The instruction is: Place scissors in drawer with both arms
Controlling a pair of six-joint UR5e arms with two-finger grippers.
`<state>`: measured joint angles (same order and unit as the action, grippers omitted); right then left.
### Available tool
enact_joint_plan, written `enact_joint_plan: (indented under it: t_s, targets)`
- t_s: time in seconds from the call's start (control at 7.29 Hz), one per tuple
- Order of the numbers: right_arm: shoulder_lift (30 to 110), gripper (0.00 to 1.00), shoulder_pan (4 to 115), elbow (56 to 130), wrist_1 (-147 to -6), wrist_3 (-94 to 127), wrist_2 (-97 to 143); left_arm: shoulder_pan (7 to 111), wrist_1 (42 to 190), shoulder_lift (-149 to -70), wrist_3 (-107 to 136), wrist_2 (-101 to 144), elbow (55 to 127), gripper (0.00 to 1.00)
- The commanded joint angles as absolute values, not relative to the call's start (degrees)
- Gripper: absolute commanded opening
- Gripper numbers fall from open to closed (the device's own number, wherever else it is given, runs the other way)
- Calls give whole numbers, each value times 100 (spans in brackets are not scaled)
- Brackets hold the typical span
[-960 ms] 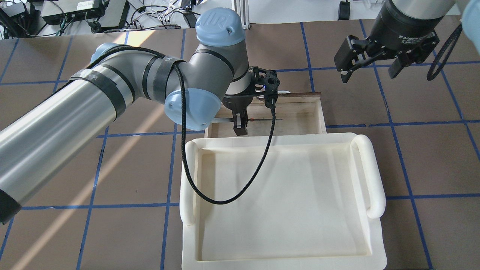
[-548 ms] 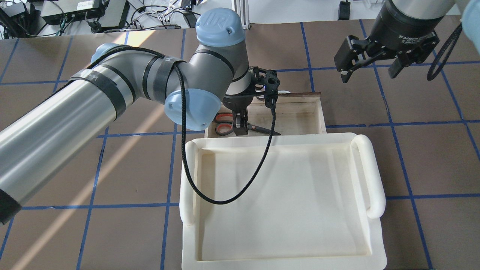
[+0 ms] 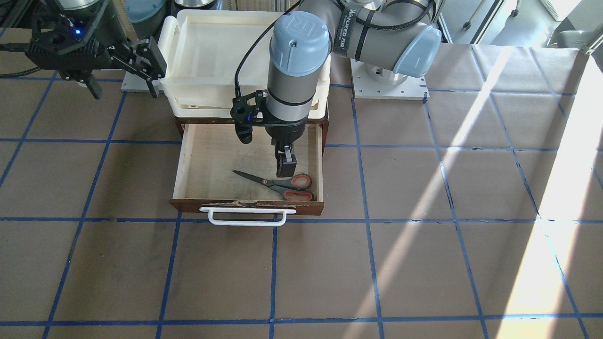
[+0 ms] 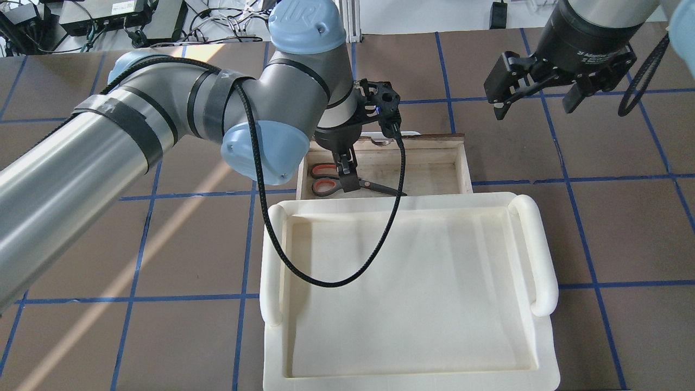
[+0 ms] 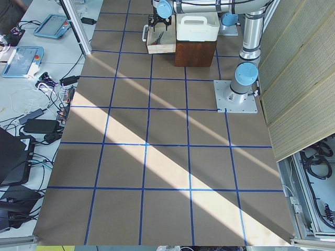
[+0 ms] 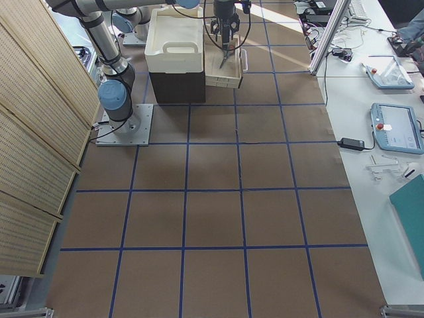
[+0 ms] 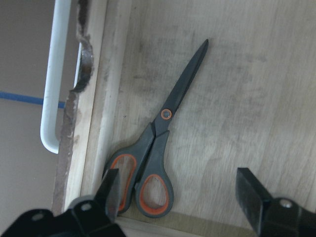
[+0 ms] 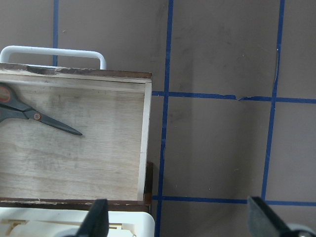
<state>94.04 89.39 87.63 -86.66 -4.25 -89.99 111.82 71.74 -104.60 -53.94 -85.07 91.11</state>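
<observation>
Scissors (image 3: 273, 184) are lying flat and closed on the pale plywood floor of the drawer (image 3: 212, 160), which is standing pulled out toward 6 o'clock in the front-facing view. In that view they are sitting in the drawer's 5 o'clock corner. The orange-lined loops are lying just beside the front wall and near the side wall at 3 o'clock, and the blades are pointing toward 10 o'clock across the bare wood. The white bar handle (image 7: 52, 89) is running along the outside of the chipped dark front wall, at 9 o'clock of the scissors in the left wrist view. The left gripper (image 3: 286, 170) is hanging point-down within the drawer's outline, at the 12 o'clock edge of the loops in the front-facing view. The left wrist view is showing its two fingers (image 7: 252, 197) spread wide, one at 7 o'clock over the outer loop and one at 5 o'clock over bare wood, gripping nothing; whether a fingertip is touching the loop I cannot tell. A black cable (image 4: 326, 284) is drooping from that wrist in a loop over the cream-white tray (image 4: 535, 255), which is sitting above the drawer and filling the overhead view toward 6 o'clock. The right gripper (image 4: 535, 108) is hovering well apart from the drawer, at 2 o'clock of it in the overhead view. Its jaws are gaping wide and carrying nothing above the brown counter (image 3: 424, 235) with its blue tape grid.
</observation>
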Motion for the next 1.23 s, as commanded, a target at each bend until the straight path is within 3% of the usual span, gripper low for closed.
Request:
enact_joint_plan:
  t_s: [0.0,0.27,0.82,1.1]
  targets:
    - [9404,100,8938,8763,-8666,-439,-9000,10927,7207,-10206,-3865,-8578,9036,86]
    - [9404,100,8938,8763,-8666,-439,-9000,10479,7303,-9959,-2792,-8587,8913,100]
    - [9404,100,8938,8763,-8666,-448,-9000,9442,7733,-9353,-384,-8631,8745,100]
    - [9404,100,8938,8763,-8666,-448,-9000,8993,7944,-9194,-307,-8666,8780,100]
